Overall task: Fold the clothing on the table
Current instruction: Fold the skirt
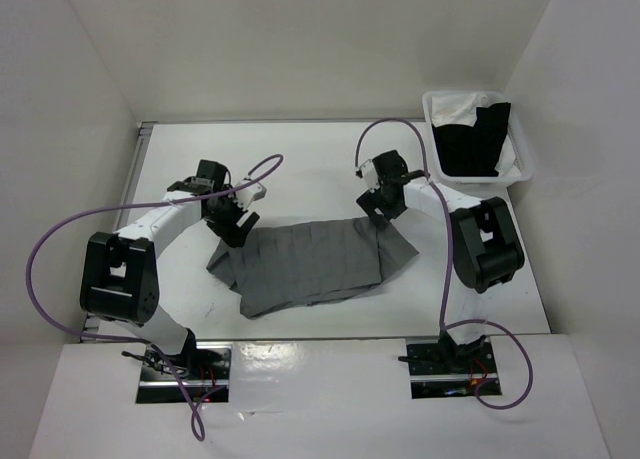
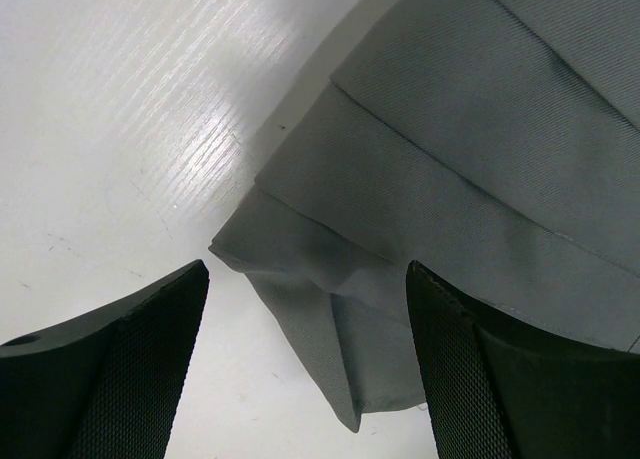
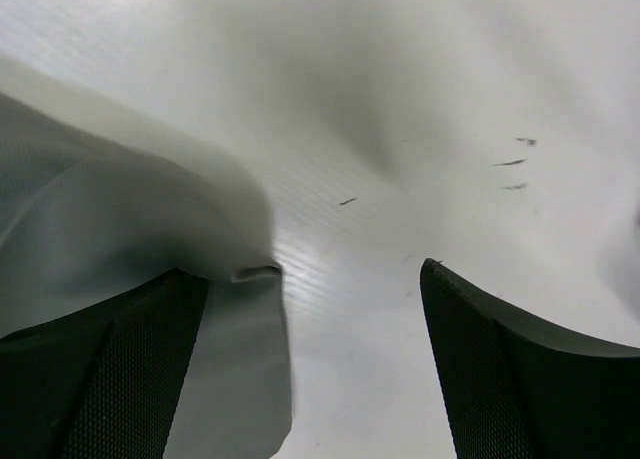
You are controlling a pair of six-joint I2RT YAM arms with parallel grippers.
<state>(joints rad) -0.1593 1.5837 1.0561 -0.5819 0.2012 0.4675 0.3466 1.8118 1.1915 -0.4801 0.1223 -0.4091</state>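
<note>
- The grey pleated skirt [image 1: 315,264] lies spread on the table [image 1: 300,149]. It is about midway between the left and right edges, in the half nearer the arms' edge (a little rumpled at both far corners).
- The left gripper [image 1: 235,224] hangs low over the skirt's far left corner, jaws spread wide and grasping nothing. In the left wrist view the cloth's layered corner shows between its two fingers [image 2: 130,379], with bare tabletop beside it.
- The right gripper [image 1: 378,211] is over the skirt's far right corner, likewise released and empty. In the right wrist view a curled cloth edge sits by one finger [image 3: 110,379] (I cannot tell whether they touch), and the other finger is over bare tabletop.
- A white basket [image 1: 480,183] at the table's far right corner holds a black garment [image 1: 470,144] and a white garment [image 1: 455,107], well apart from the skirt.
</note>
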